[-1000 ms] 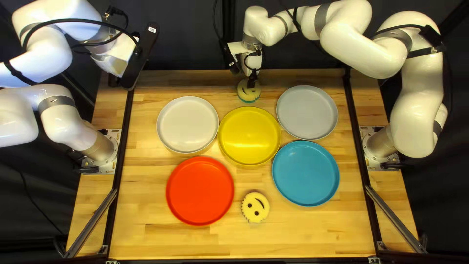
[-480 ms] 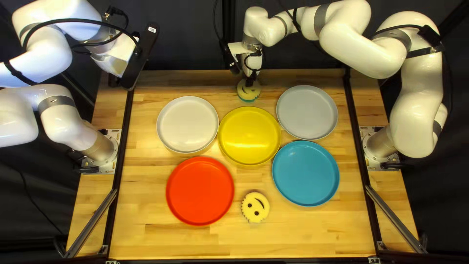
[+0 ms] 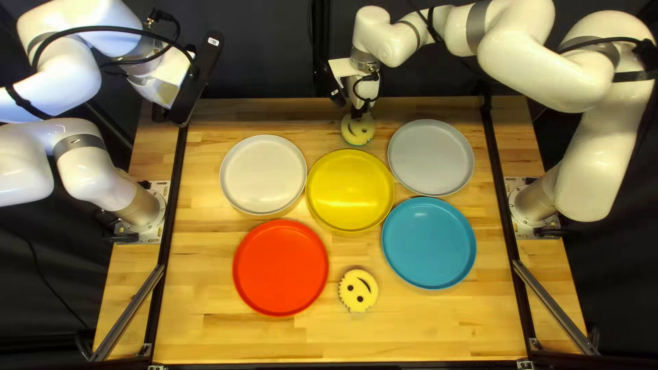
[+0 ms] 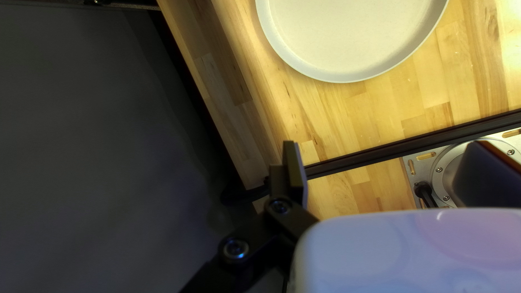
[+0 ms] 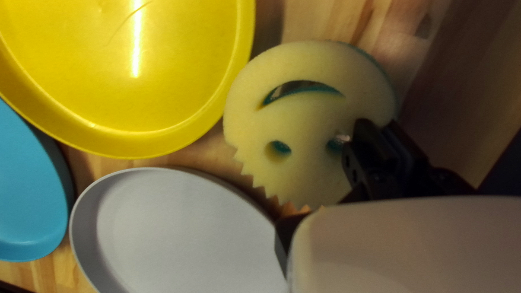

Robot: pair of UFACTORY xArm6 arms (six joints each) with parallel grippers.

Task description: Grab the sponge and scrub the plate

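Note:
My right gripper hangs near the table's far edge, shut on a round yellow smiley sponge with a teal underside. In the right wrist view my right gripper holds this sponge by its rim, close beside the yellow plate; one finger lies against its face, and the other is mostly hidden. A second smiley sponge lies between the red plate and the blue plate. My left gripper is raised at the table's far left corner; in the left wrist view my left gripper holds nothing visible.
A white plate stands left of the yellow plate, a grey plate to its right. Black rails run along both sides of the table. Bare wood shows along its near edge.
My right gripper and its sponge have shifted slightly right in the top left view, and the right arm's upper links have moved right too. The left arm, plates and second sponge have stayed put.

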